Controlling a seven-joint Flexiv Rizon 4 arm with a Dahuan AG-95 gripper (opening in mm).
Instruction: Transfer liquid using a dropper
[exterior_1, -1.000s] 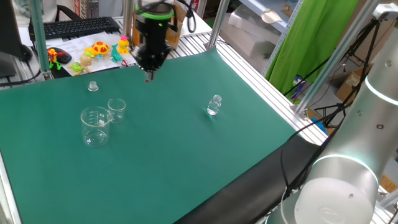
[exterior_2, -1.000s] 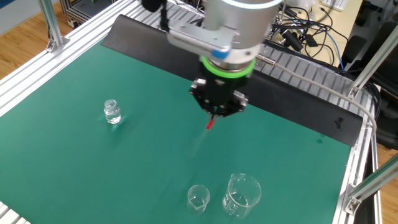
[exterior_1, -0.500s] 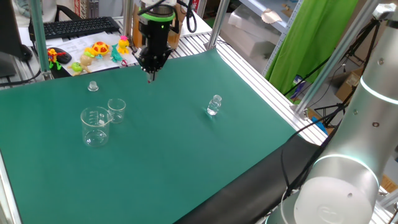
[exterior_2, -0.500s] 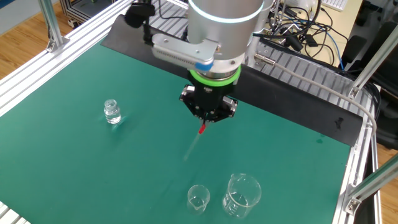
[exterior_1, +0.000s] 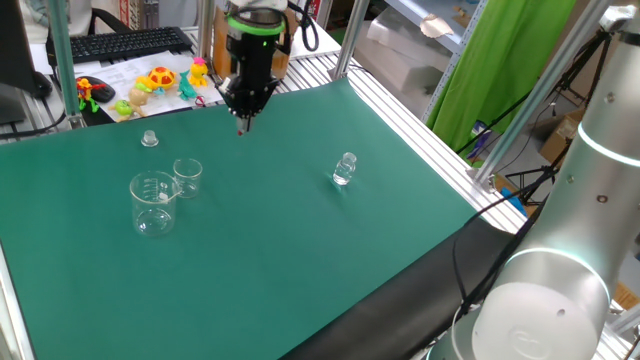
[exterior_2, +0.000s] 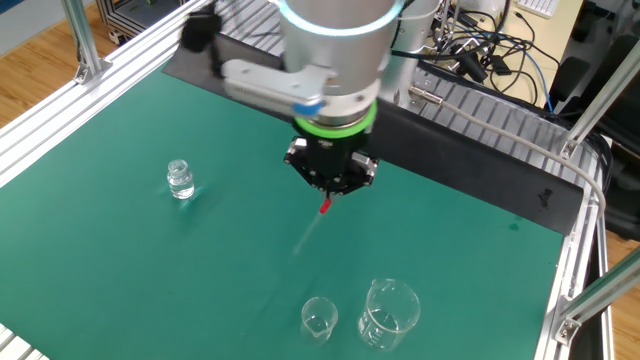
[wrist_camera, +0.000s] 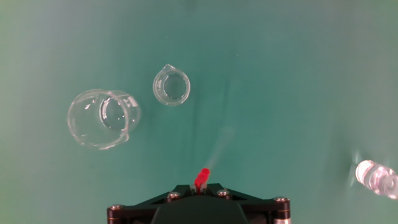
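My gripper (exterior_2: 329, 192) is shut on the dropper (exterior_2: 312, 228) by its small red end, above the middle of the green mat (exterior_2: 200, 260). The clear tube slants down from the fingers without touching the mat. In the hand view the red end (wrist_camera: 202, 178) sticks out between my shut gripper (wrist_camera: 200, 186) fingers and the faint tube runs up and to the right. A large glass beaker (wrist_camera: 102, 118) and a small glass beaker (wrist_camera: 171, 85) stand side by side, apart from the dropper. In one fixed view the gripper (exterior_1: 243, 115) hangs near the far edge.
A small clear vial (exterior_2: 180, 180) stands alone on the mat, also in the hand view (wrist_camera: 376, 177). The beakers (exterior_1: 153, 203) (exterior_1: 187, 176) stand at the left, with a small clear cap (exterior_1: 149, 139) behind them. Toys and a keyboard lie beyond the mat's edge.
My gripper has stayed almost in place over the mat with the dropper held in it. The beakers and the vial have not moved.
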